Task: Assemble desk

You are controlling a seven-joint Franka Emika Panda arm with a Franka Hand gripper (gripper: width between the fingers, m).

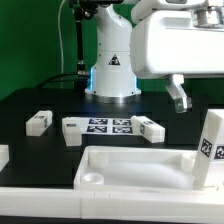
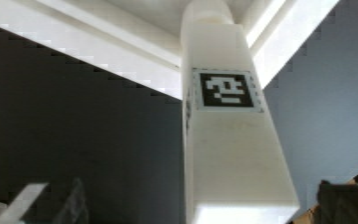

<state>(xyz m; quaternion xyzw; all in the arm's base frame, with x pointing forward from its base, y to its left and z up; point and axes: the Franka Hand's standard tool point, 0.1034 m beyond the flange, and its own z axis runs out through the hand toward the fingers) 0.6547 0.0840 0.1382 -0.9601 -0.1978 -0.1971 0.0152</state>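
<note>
- Wrist view looks along the upright leg [image 2: 229, 130], with its tag facing the camera. The leg stands below the tool [image 1: 180, 100], at the end of the tabletop [image 1: 140, 172] nearest the tool.
- The foot of that leg is hidden, so I cannot tell whether it sits fully in its corner socket. In the exterior view it looks slightly off vertical, which may only be the camera's angle.
- The tool is open and grips nothing. Its fingers [image 2: 48, 200] stand wide apart, and the leg shows between them with a gap on each side.
- If the leg is only loosely seated, nothing supports it now, and it could lean or topple out of the socket.
- If the tool swings sideways while this close above the leg's top, or comes down off-centre, a finger could clip the leg. That could knock it over or drag the tabletop, which nothing visibly clamps to the surface [image 1: 40, 145].
- Farther from the tool lie a loose leg [image 1: 152, 127], the marker board [image 1: 108, 125], a second loose leg [image 1: 72, 128] and a third loose leg [image 1: 38, 122]. A careless reach for the nearest one could shove it onto the board.
</note>
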